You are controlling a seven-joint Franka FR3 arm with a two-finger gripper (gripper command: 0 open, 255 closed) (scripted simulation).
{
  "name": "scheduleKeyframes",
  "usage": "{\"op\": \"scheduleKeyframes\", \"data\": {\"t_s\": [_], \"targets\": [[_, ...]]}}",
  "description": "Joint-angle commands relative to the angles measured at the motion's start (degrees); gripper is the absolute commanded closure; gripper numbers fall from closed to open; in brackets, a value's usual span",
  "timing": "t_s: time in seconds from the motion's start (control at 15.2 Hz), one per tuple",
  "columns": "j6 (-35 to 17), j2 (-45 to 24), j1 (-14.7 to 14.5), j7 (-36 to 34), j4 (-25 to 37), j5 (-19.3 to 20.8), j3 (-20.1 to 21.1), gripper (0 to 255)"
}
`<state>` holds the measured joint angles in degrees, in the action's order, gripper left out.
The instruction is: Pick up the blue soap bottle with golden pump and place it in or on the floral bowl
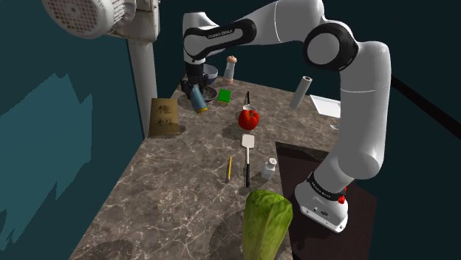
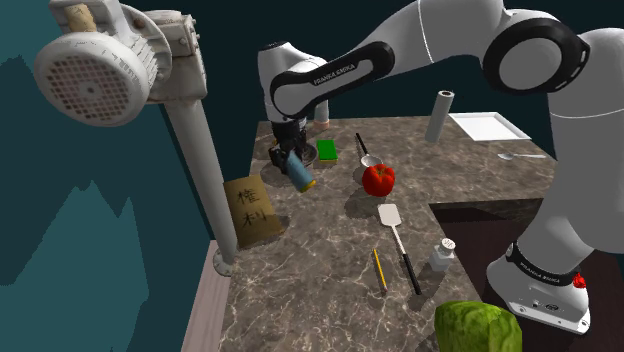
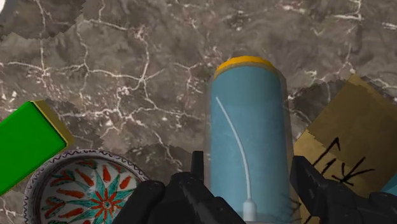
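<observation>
My claw [image 3: 249, 172] pinches the blue soap bottle [image 3: 248, 114], which is tilted over the marble bench [image 3: 127, 70]. The floral bowl [image 3: 86, 188] sits just beside the claw on the bench, between a green block [image 3: 25, 143] and the bottle. A brown card [image 3: 343, 140] is on the bottle's other side.

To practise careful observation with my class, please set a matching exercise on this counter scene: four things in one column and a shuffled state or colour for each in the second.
Column one:
1. blue soap bottle
2. floral bowl
3. brown card
4. white spatula

Column two:
A. lying flat beside a pencil
B. tilted, clasped by the black gripper
C. marked with black characters
D. red and teal pattern inside

Pairs: 1-B; 2-D; 3-C; 4-A
</observation>
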<state>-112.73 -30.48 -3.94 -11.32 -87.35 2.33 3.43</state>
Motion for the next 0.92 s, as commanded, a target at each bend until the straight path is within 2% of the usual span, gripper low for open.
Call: {"op": "scheduleKeyframes", "data": {"t_s": [0.0,0.13,0.46,0.66,0.86], "targets": [[1.27,0.47,-0.01,0.02,0.79,-0.04,0.03,255],[2.54,-0.30,0.72,1.08,2.85,-0.08,-0.26,255],[6.57,-6.56,4.29,6.10,13.22,-0.20,-1.56,255],[9.97,-11.56,6.41,8.96,21.68,-0.30,-2.19,255],[14.88,-18.37,8.51,11.71,33.47,-0.41,-2.72,255]]}}
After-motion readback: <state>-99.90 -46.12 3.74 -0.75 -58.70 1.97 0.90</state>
